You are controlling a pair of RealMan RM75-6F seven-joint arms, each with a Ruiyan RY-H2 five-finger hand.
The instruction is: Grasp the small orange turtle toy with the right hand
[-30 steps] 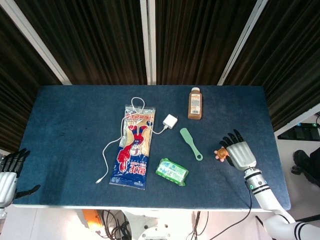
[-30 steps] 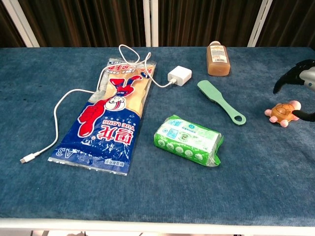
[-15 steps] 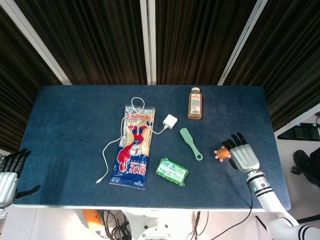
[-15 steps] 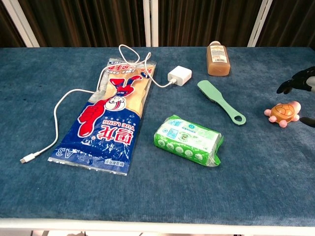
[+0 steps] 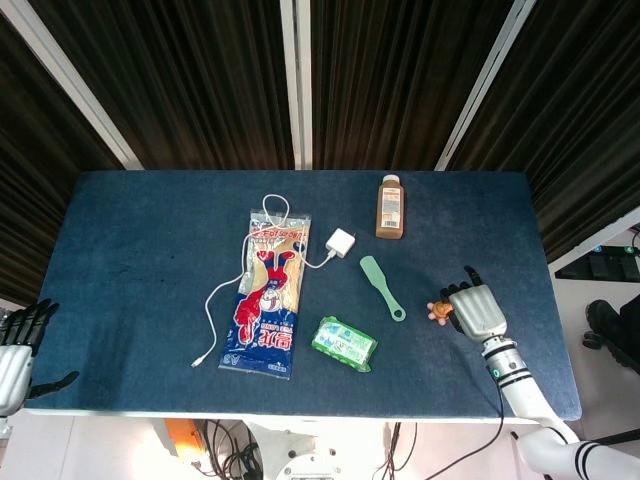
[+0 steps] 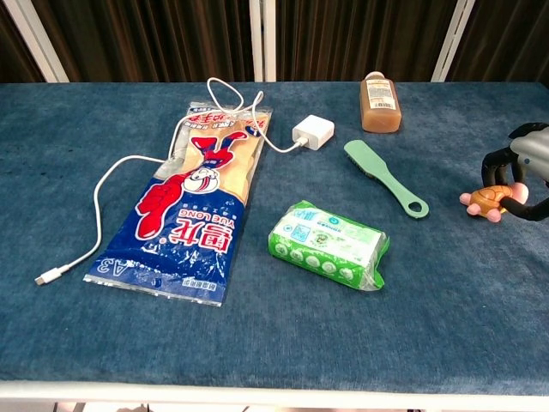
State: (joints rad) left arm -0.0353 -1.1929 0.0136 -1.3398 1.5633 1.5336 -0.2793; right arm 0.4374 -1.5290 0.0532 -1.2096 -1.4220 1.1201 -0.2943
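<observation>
The small orange turtle toy (image 5: pixel 437 311) (image 6: pixel 482 200) lies on the blue table near its right side. My right hand (image 5: pixel 478 310) (image 6: pixel 521 172) comes in from the right, and its dark fingers curl over and around the turtle, gripping it against the tabletop. In the chest view only the fingers and part of the palm show at the frame's right edge. My left hand (image 5: pixel 15 348) hangs off the table's front left corner with its fingers apart and nothing in it; the chest view does not show it.
A green brush (image 5: pixel 381 286) (image 6: pixel 384 178) lies just left of the turtle. Further left are a green tissue pack (image 6: pixel 328 244), a white charger (image 6: pixel 312 132) with its cable, and a red-and-blue snack bag (image 6: pixel 193 215). A brown bottle (image 6: pixel 379 102) lies at the back.
The right hand's fingers, spread beside the turtle before, have curled in around it. The turtle has shifted slightly left. The left hand has not moved.
</observation>
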